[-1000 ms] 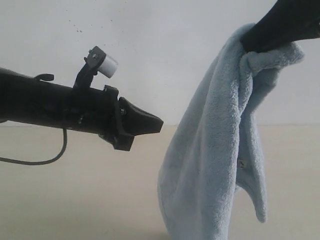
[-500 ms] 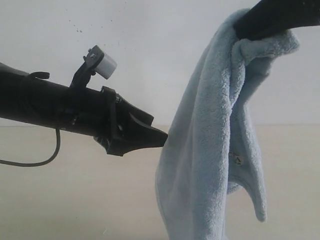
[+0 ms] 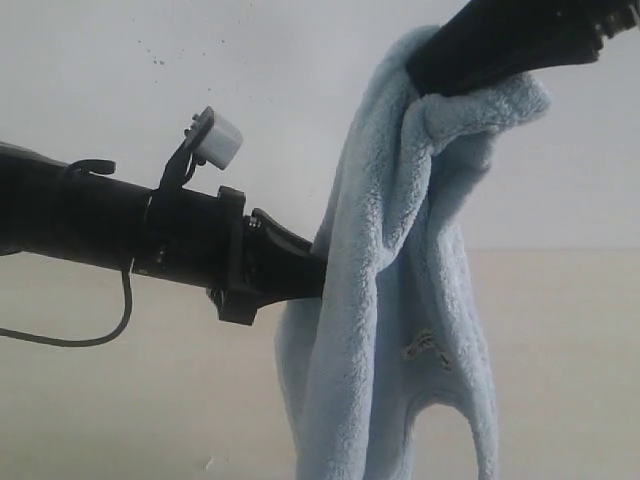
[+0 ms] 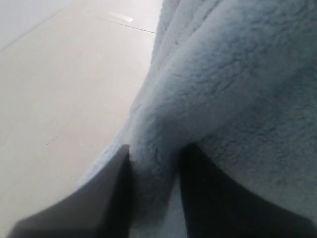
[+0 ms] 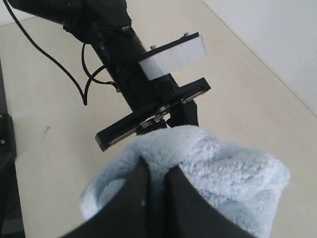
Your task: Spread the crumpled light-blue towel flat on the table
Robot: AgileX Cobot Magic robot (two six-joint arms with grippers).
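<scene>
The light-blue towel hangs in the air in long folds above the beige table. My right gripper holds it up from the top right, shut on a bunched top edge of the towel; its fingers pinch the cloth in the right wrist view. From the left, my left gripper reaches level into the towel's side. In the left wrist view a thick fold of towel sits between its two dark fingers, which are still closing. A small white tag shows low on the cloth.
The white speckled wall stands behind the table. The left arm with its white camera block and a loose black cable lies close beside the right gripper. Bare table spreads under the towel.
The left gripper moved right into the towel's side, opened and is now closing on a fold. The right gripper carried the towel's top leftward and slightly up, so the cloth swung left.
</scene>
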